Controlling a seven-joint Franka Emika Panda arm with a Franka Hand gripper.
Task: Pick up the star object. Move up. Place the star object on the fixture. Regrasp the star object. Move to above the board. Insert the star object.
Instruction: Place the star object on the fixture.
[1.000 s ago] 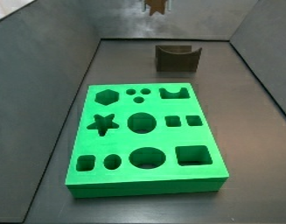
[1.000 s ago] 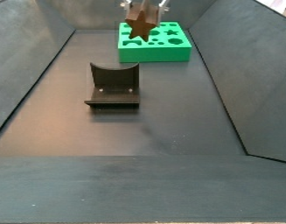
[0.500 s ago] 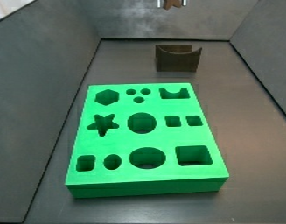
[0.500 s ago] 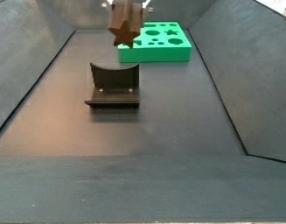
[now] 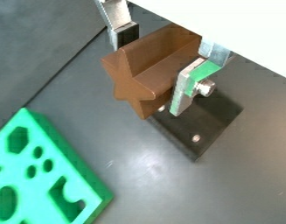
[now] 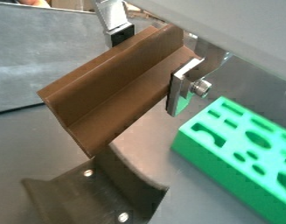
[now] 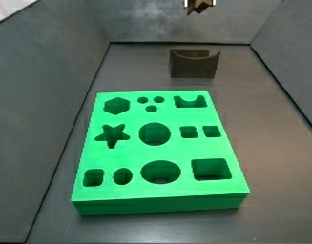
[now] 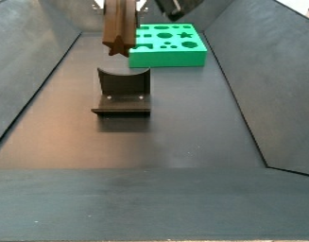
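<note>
1. Gripper (image 5: 156, 63) clamped the star (image 5: 145, 74) in a wrist view, above the fixture (image 5: 201, 131).
2. Star (image 8: 116, 28) hung upper left in a side view, above the fixture (image 8: 121, 93); board (image 8: 169, 45) lay behind.

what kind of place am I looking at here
Probably a robot test cell, not a home or shop: dark bare walls, a green board of shaped holes, a notched fixture, and the tool holding a star object above it.

Probably lab: grey-walled test enclosure (image 8: 43, 66).
</note>
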